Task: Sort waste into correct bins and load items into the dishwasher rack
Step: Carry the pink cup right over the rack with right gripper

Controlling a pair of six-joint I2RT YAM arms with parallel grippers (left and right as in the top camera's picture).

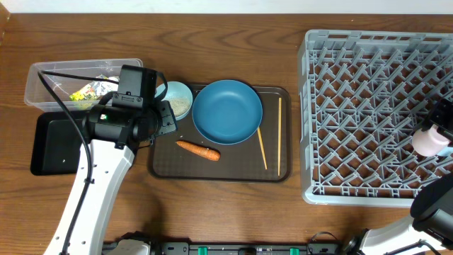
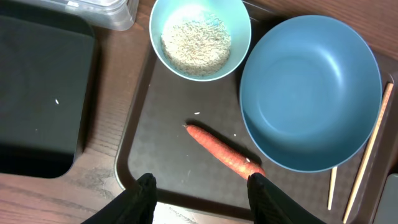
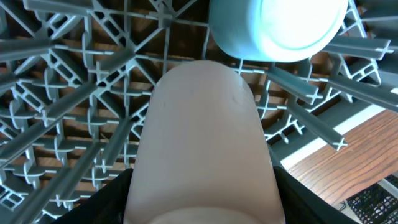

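- Grey-rack side first: gripping the pink cup (image 3: 202,124) by its sides with the right gripper (image 3: 198,196), fingers closed on it, and hanging it over the dishwasher rack (image 3: 62,93), just beside the light-blue cup (image 3: 277,28) already sitting among the pegs.
- Judging this to be the placing step: lowering the cup straight down into a free cell next to the light-blue one, aiming between the pegs rather than onto a peg tip, and letting go only once it is seated.
- Minding the rack's outer wall, close by in the overhead view, and avoiding any knock against the neighbouring cup.
- Hovering the left gripper (image 2: 202,190) over the near edge of the brown serving tray (image 2: 161,168), fingers parted to a middling width and holding nothing.
- Finding the carrot (image 2: 221,149) lying slantwise on that tray just ahead of the fingertips, its thicker end near the rim of the large blue dish (image 2: 311,93), with a clear gap between them.
- Taking the carrot as the likely next pick: turning the wrist so the fingers straddle its narrow width, and closing near the thinner end to avoid shoving the dish.
- Steering clear of the small pale-blue bowl (image 2: 239,25) and its heap of rice (image 2: 196,43) on the way down.
- Noting the two bins on the left, the clear tub (image 1: 39,85) with the yellow wrapper (image 1: 85,91) inside and the black tray (image 1: 53,145) right beside it.
- Leaving the chopsticks (image 1: 271,138) on the serving tray's right side, waiting for the rack.
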